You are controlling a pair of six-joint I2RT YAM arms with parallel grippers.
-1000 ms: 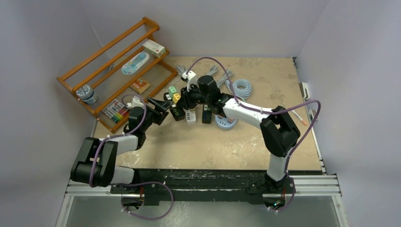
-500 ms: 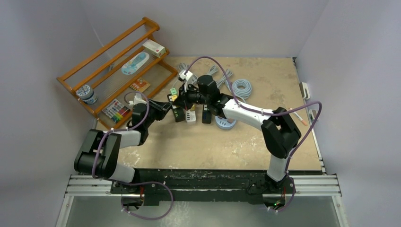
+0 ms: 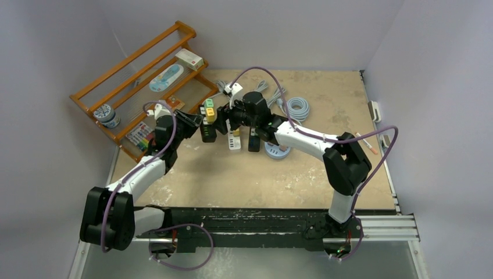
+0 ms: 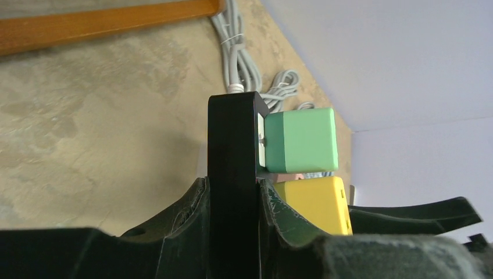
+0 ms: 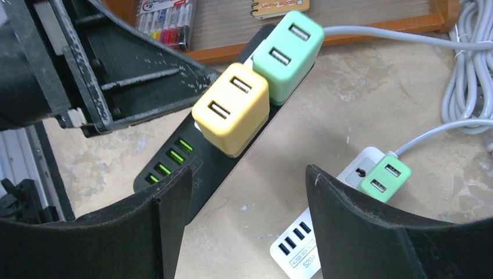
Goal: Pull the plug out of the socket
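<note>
The socket is a black power strip [image 3: 208, 132] carrying a yellow plug [image 3: 210, 115] and a green plug [image 3: 208, 105], both still seated in it. My left gripper [image 3: 195, 122] is shut on the strip's edge [image 4: 232, 174], one finger on each side, with the green plug [image 4: 302, 139] and yellow plug [image 4: 317, 203] just to its right. My right gripper [image 3: 224, 121] hangs open just to the right of the strip [image 5: 192, 168]. The yellow plug [image 5: 231, 116] lies ahead of its fingertips [image 5: 174, 180], untouched, and the green plug [image 5: 288, 55] sits beyond.
A white power strip [image 5: 302, 244] with a small green plug [image 5: 383, 177] lies under the right gripper. Another black strip [image 3: 254, 139], a round blue-white hub [image 3: 277, 150] and coiled cables [image 3: 298, 107] sit to the right. The wooden rack [image 3: 139, 58] stands close behind the left arm.
My left gripper shut on the black strip and drew it left and towards the rack. My right gripper, shut on the strip before, has opened and holds nothing.
</note>
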